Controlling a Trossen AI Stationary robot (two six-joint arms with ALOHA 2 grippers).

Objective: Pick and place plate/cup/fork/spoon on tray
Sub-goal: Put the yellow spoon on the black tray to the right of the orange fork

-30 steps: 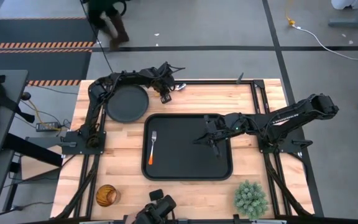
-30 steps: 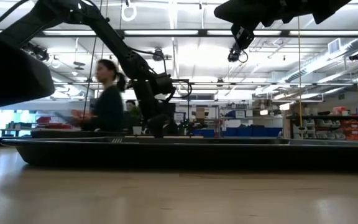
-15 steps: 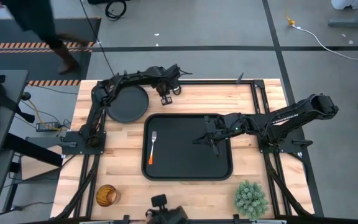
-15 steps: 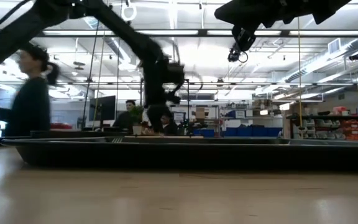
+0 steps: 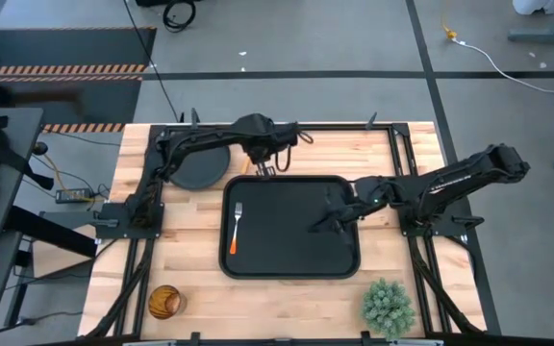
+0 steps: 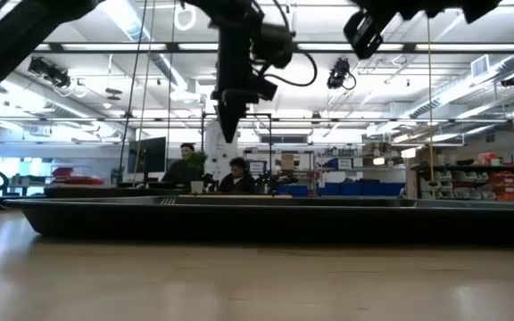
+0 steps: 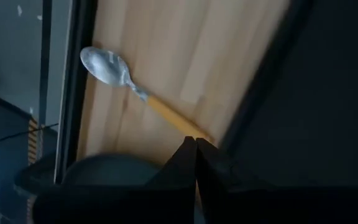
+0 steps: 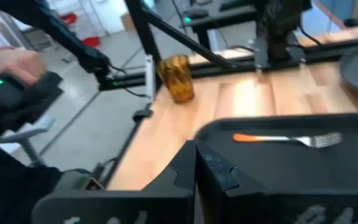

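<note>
Left hand [image 5: 265, 169] swung trayward empty; one spoon [image 7: 143, 94] on table; one fork [image 5: 236, 227] on tray [image 5: 344, 261].

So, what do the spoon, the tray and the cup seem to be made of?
The spoon: a dull silver bowl, probably metal, with an orange handle, likely plastic or painted wood. The tray: matte black with a raised rim and hardly any shine, so plastic or coated metal; I cannot tell which. The cup: amber, translucent and ribbed, probably glass, perhaps clear plastic.
</note>
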